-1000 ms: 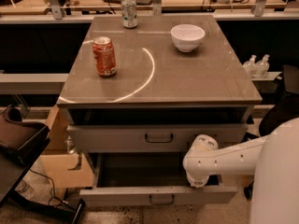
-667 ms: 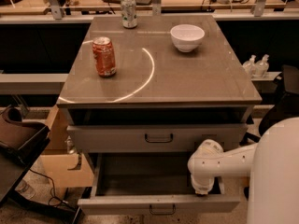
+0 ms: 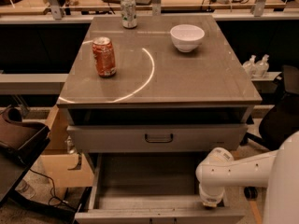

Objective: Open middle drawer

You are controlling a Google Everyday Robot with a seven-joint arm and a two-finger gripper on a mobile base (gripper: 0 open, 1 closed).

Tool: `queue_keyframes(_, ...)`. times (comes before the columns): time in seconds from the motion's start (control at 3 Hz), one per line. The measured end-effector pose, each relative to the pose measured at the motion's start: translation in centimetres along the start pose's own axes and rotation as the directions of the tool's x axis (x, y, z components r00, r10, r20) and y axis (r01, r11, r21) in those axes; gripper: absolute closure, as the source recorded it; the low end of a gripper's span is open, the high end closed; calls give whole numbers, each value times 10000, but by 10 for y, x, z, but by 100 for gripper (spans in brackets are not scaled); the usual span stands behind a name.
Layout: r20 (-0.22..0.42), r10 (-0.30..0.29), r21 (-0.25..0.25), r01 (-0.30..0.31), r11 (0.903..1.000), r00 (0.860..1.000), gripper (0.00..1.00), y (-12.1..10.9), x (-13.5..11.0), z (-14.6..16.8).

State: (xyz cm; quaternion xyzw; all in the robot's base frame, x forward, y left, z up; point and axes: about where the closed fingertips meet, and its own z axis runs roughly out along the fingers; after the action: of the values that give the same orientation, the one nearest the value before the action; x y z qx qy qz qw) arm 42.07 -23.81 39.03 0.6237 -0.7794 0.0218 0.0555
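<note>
Low at the front of the grey cabinet (image 3: 159,85), the middle drawer (image 3: 140,214) stands wide open, drawn out toward the bottom edge of the view. Its bare grey floor and both side walls are in plain sight, and its wide, shallow front is cut off by the frame, so I can't make out the handle.

On the right part of that front's top edge sits the gripper (image 3: 211,202), pointing straight down from the white arm (image 3: 243,169) that reaches in from the lower right. Whether it is gripping the edge or has let go, I cannot tell. The arm's rounded wrist hangs over the drawer's right front corner.

Just above the open drawer, the upper drawer (image 3: 117,138) is pushed in, with its dark loop handle (image 3: 159,137) at centre.

On the cabinet top, a red soda can (image 3: 104,56) stands upright at the left, inside a white arc (image 3: 148,73) marked on the surface. A white bowl (image 3: 187,37) sits toward the back right. A pale green can (image 3: 128,11) stands at the back edge.

Left of the cabinet, a cardboard box (image 3: 60,167) leans beside the drawers, with something dark brown (image 3: 18,134) further left and cables (image 3: 46,195) on the floor. Two small bottles (image 3: 256,65) stand to the right, beside a black chair (image 3: 285,115).
</note>
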Motion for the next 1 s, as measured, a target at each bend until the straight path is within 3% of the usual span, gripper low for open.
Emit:
queue_keyframes(0.67, -8, 308, -591, -308, 9978, 9995, 100, 53, 16, -14)
queue_keyframes(1.0, 120, 543, -1265, -523, 9906, 9985, 100, 85, 23, -8)
